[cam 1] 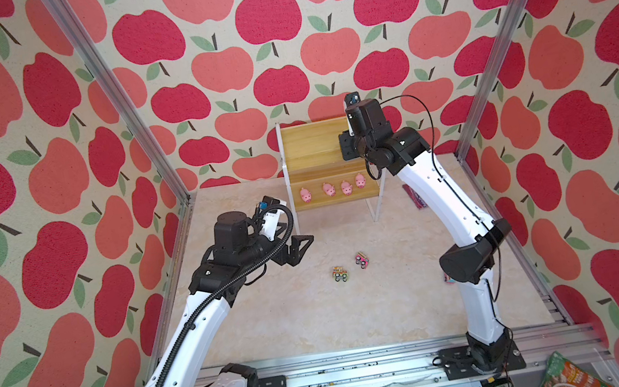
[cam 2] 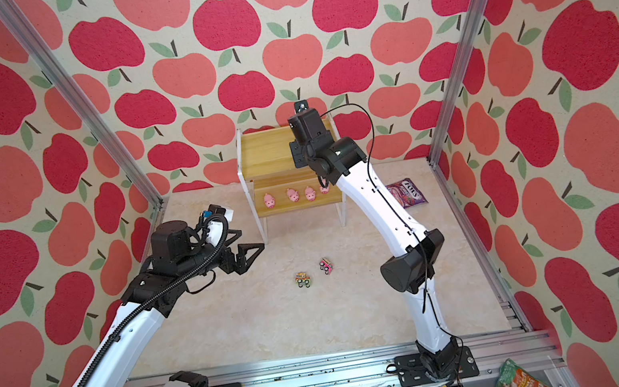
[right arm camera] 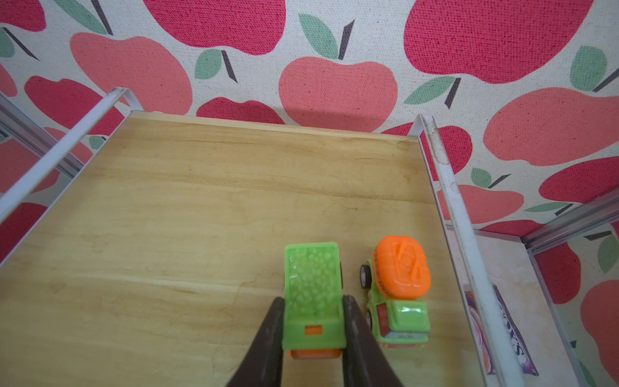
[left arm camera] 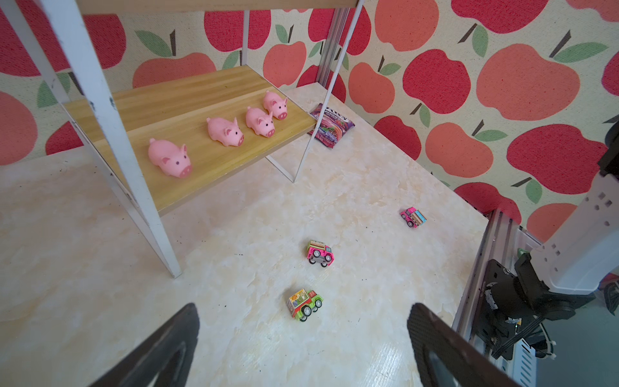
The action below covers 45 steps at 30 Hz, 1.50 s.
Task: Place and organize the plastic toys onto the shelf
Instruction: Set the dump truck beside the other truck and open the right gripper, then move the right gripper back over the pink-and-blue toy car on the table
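My right pincer (right arm camera: 313, 301) is clamped narrow on the green truck (right arm camera: 313, 274), a finger on each flank, over the upper board of the shelf (right arm camera: 201, 201). I cannot tell whether its wheels touch the wood. Just beside it stands the orange-drum mixer car (right arm camera: 398, 291). In both top views my own wrist hides this grip, just above the frame's middle.

My left pincer (cam 2: 252, 238) stands wide, holding nothing, left of centre above the table (cam 2: 237, 332). Four pink pigs (left arm camera: 224, 131) line the shelf's lower board.

The green sticker car (left arm camera: 304, 304) and the pink car (left arm camera: 320, 253) sit on the table mid-frame, well apart from both pincers. The pink striped car (left arm camera: 413, 217) is largely hidden behind my right arm in the top views. The purple candy bag (cam 2: 406, 192) lies right of the shelf.
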Tool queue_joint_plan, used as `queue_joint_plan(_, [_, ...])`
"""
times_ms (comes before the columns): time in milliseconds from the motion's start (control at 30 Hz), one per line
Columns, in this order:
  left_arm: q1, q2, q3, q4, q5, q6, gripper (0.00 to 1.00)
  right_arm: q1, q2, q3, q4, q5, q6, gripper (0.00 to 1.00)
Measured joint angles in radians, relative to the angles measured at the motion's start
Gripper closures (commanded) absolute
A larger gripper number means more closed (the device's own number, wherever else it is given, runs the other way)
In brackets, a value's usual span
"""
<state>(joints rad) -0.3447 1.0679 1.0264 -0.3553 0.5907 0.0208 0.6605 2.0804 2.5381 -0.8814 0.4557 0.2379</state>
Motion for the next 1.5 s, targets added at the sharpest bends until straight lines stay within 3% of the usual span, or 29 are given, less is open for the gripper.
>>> queue_joint_plan(500, [0.000,0.000,0.000,0.000,0.000,0.000,0.01,-0.003,0.050,0.039,0.014,0.000,0.023,0.71])
queue_joint_plan(800, [0.000,0.000,-0.007,0.000,0.000,0.000,0.01,-0.002,0.053,0.061,0.038,0.006,0.008,0.43])
queue_joint_plan(1067, [0.000,0.007,-0.009,0.000,-0.007,0.000,0.01,-0.002,0.037,0.074,0.068,0.008,-0.040,0.34])
queue_joint_plan(1267, [0.001,0.034,-0.009,0.000,-0.042,-0.005,0.01,0.000,-0.080,0.043,0.087,0.037,-0.107,0.26])
queue_joint_plan(1500, [0.019,0.061,-0.014,0.000,-0.064,-0.023,0.01,-0.006,-0.414,-0.294,0.138,0.070,-0.137,0.19])
